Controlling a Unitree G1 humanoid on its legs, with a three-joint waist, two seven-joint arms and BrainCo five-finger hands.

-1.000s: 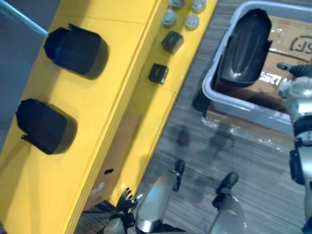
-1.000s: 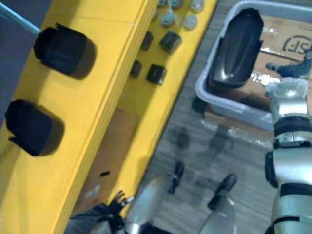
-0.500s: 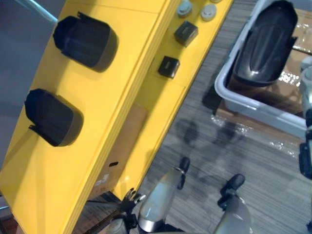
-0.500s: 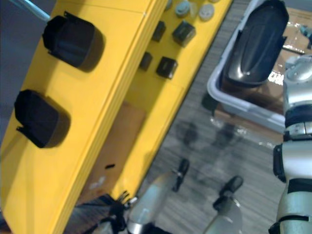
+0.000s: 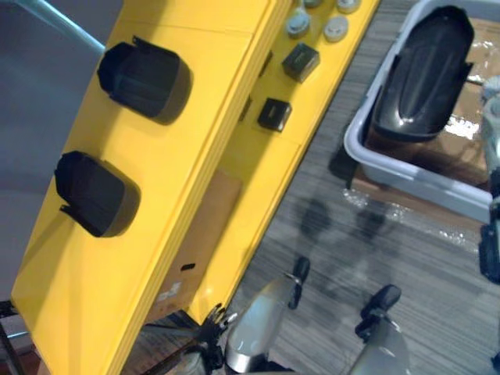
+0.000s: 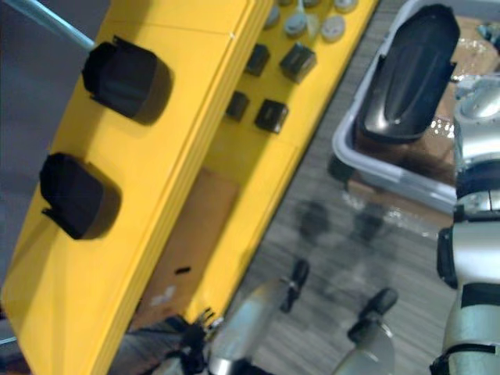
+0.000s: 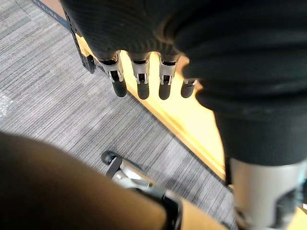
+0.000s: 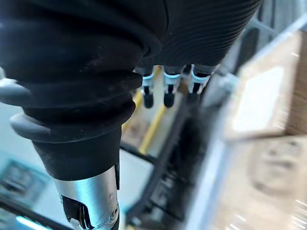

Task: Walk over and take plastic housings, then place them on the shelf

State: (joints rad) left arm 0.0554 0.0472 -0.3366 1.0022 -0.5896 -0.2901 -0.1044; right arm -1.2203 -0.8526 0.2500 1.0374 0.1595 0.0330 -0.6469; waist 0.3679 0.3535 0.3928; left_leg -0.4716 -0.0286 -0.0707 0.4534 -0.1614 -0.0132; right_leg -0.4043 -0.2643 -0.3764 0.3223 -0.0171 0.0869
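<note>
Two black plastic housings [image 5: 144,78] [image 5: 94,193] lie on the top board of a yellow shelf [image 5: 195,47]. A third, longer black housing [image 5: 422,74] leans inside a grey bin [image 5: 367,160] on the floor to the right. My left hand [image 7: 140,84] hangs beside the shelf's base with straight fingers and holds nothing. My right hand [image 8: 165,91] is also relaxed and empty. Its forearm [image 6: 471,187] rises beside the bin's near right side.
The shelf's lower board [image 5: 312,94] carries small black boxes [image 5: 273,114] and grey round caps [image 5: 336,29]. A cardboard sheet [image 5: 199,234] lies under it. Cardboard [image 5: 476,47] shows in the bin behind the housing. Grey carpet [image 5: 375,234] stretches between shelf and bin.
The whole picture has shifted, so the camera has moved; the shelf and bin now sit further right in view. My left hand hangs as before and my right hand has moved higher, both empty.
</note>
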